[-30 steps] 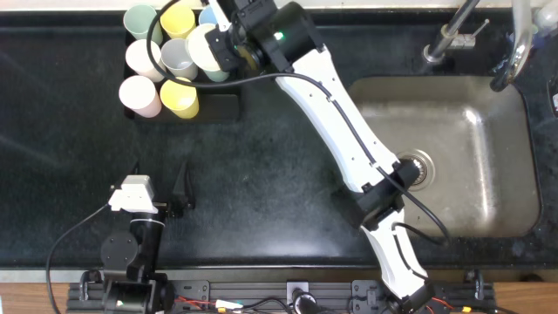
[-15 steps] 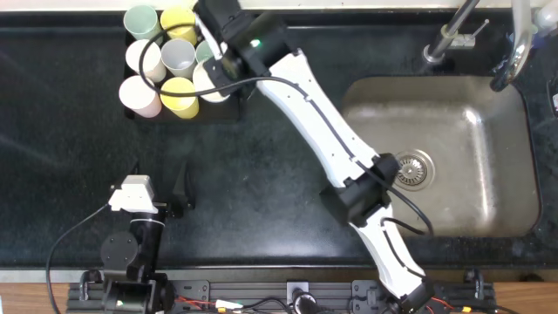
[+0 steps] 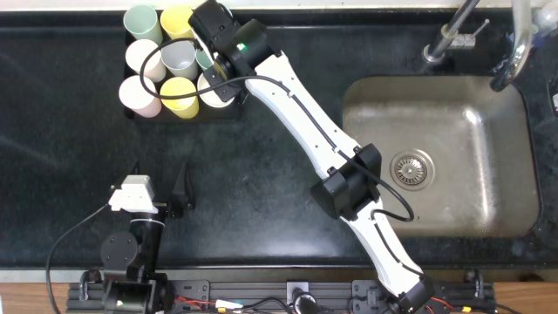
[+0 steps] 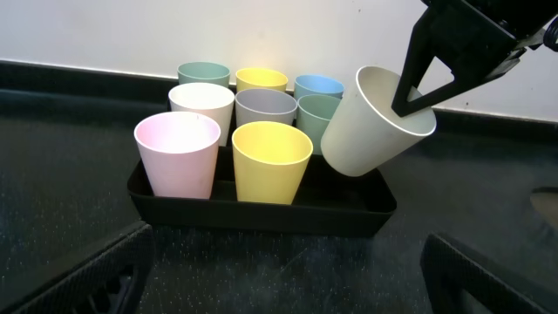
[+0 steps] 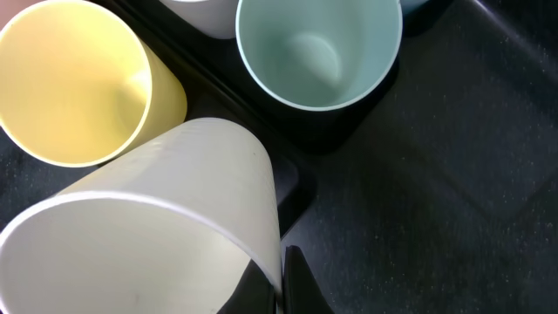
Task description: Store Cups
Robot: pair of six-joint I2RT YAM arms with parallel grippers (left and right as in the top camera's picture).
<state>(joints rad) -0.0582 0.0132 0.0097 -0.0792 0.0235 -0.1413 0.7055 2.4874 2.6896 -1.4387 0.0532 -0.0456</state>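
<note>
Eight cups upright in black tray, far left on bench. Left wrist view: ninth, cream cup, tilted over tray corner beside yellow cup, rim clenched by right tool. Top view: arm covers that grip. Left tool released, near bench front. Sink at right.

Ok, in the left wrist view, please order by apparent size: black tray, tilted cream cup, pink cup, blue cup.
1. black tray
2. cream cup
3. pink cup
4. blue cup, farthest and partly hidden
</note>
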